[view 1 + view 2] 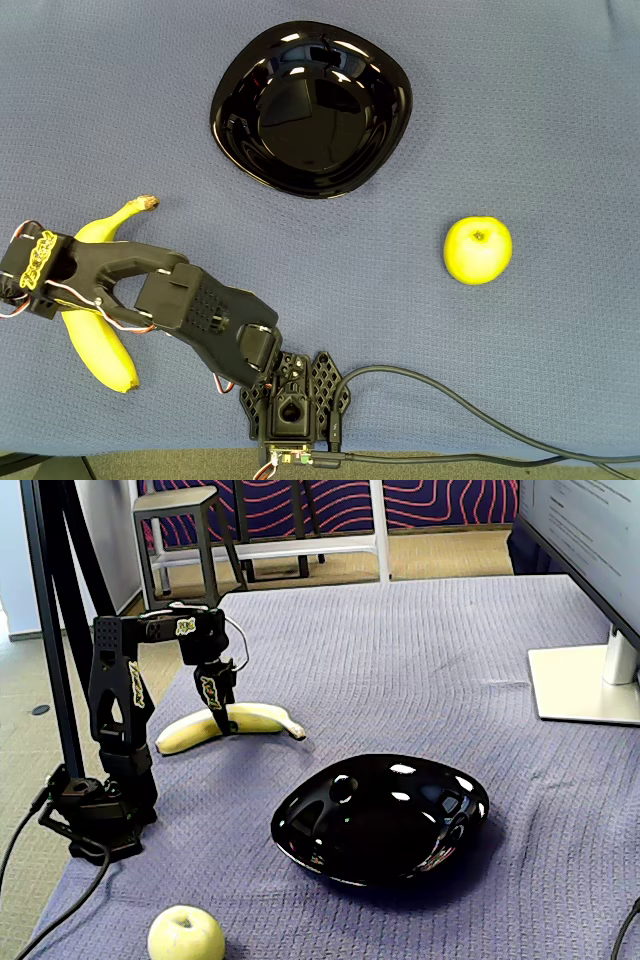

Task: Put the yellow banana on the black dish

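In the overhead view, the yellow banana [98, 330] lies on the blue-cloth bench [520, 130] at the left edge of the frame, its brown stem pointing toward the upper right. The black arm [200, 310] reaches from its base at the bottom centre out over the banana's middle, hiding that part of the fruit and the fingers, so from here I cannot tell how they stand. The black dish [225, 120] sits at the upper centre, well apart from the banana. A yellow-green apple [478, 250] rests at the right, apart from both.

In the fixed view, the banana [255, 718] lies at the left middle of the frame. The fingers [222, 720] point down at its middle and appear to straddle it, still closing around the fruit. The dish [300, 830] sits at lower centre, the apple [186, 935] at the bottom left.
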`<move>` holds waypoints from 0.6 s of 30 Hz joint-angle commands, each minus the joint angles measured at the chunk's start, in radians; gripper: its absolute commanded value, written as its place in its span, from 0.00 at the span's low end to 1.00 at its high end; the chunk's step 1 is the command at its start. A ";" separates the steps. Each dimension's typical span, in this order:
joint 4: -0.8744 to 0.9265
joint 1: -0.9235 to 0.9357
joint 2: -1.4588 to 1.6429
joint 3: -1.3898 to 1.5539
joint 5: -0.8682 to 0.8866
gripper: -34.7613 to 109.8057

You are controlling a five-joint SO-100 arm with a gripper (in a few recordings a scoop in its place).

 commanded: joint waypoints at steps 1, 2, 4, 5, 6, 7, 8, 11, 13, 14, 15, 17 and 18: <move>-0.014 0.012 0.020 -0.003 -0.006 0.33; -0.014 0.012 0.018 -0.003 -0.006 0.30; -0.014 0.011 0.018 -0.003 -0.003 0.24; -0.014 0.011 0.018 -0.005 -0.002 0.24; -0.014 0.011 0.018 -0.005 -0.002 0.24; -0.014 0.011 0.018 -0.005 -0.003 0.24; -0.011 0.011 0.020 -0.006 -0.003 0.24; 0.005 0.011 0.032 -0.018 0.000 0.24; 0.028 0.012 0.048 -0.049 0.008 0.24; 0.041 0.014 0.057 -0.072 0.012 0.24; 0.057 0.014 0.064 -0.095 0.015 0.24; 0.086 0.014 0.077 -0.137 0.018 0.24; 0.098 0.012 0.083 -0.152 0.018 0.24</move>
